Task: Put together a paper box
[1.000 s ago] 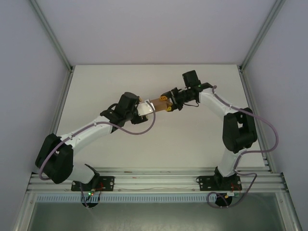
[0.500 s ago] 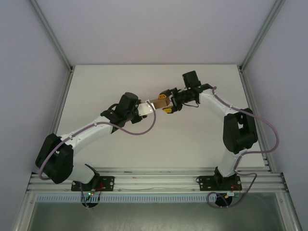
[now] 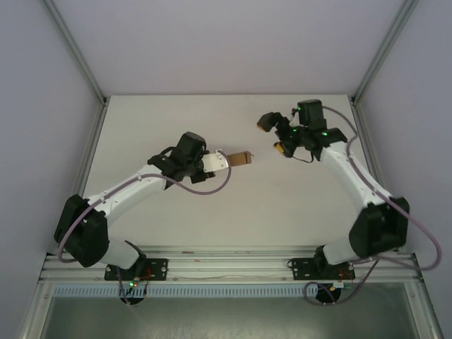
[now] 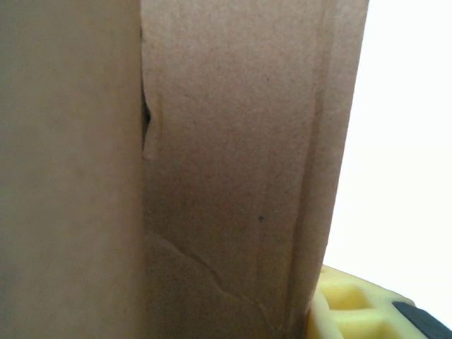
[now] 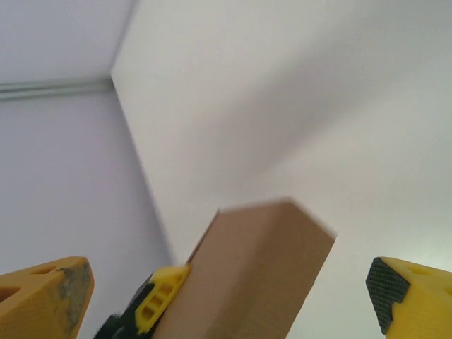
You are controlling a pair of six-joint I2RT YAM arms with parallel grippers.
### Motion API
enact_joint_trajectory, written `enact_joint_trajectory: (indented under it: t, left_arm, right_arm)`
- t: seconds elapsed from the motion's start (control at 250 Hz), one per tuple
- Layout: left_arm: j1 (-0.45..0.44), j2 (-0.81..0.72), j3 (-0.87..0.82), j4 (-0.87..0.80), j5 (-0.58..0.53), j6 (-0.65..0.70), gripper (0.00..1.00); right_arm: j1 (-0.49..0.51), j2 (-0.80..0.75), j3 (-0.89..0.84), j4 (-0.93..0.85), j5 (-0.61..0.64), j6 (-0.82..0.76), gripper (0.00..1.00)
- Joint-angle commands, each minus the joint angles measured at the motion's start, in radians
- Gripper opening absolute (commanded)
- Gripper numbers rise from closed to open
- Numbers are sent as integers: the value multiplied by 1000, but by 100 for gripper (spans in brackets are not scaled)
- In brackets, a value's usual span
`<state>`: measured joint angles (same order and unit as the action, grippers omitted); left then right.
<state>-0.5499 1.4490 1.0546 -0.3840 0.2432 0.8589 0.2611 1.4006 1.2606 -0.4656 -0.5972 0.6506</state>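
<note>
The paper box (image 3: 240,158) is a small brown cardboard box held above the table. My left gripper (image 3: 227,161) is shut on its left end. In the left wrist view the cardboard wall (image 4: 233,162) stands very close, with a crease across it and one yellow fingertip (image 4: 360,311) at its lower right edge. My right gripper (image 3: 275,135) hangs open to the right of the box, apart from it. The right wrist view looks at the box (image 5: 254,275) from its free end, between the wide-spread yellow fingers (image 5: 44,296).
The white table (image 3: 212,212) is bounded by white walls and aluminium posts (image 3: 79,60) at the left and right. The arm bases sit on a metal rail (image 3: 226,265) at the near edge.
The right gripper has opened, let go of the box and drawn back to the right and away. The left gripper still holds the box, almost in the same place.
</note>
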Motion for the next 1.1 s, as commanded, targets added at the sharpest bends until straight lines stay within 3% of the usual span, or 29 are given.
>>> enact_joint_trajectory:
  t: [0.0,0.156,0.352,0.468,0.58,0.752,0.951,1.095]
  left_arm:
    - [1,65,75,-163,77,-2,41]
    - [-1,176,152,-275,76,-58,41]
    - [-1,288,256,-402,147,-52,42]
    - [2,361,328,-452,164,-48,43]
    - [2,423,386,-498,161,-53,46]
    - [4,453,417,-510,168,-64,51]
    - [4,453,423,-493,172,-69,51]
    - [4,453,422,-488,173,-69,51]
  right_arm:
    - [6,-126,-92,76,230,-345,100]
    - [7,-244,-285,295,94,-531,100]
    - [32,-200,-247,120,-123,-767,88]
    - [68,-124,-211,56,-164,-856,81]
    - [106,-53,-173,-3,-142,-931,77]
    - [115,11,-149,-28,-28,-920,65]
    - [124,46,-138,-27,8,-977,64]
    - [127,121,-86,-63,7,-1015,58]
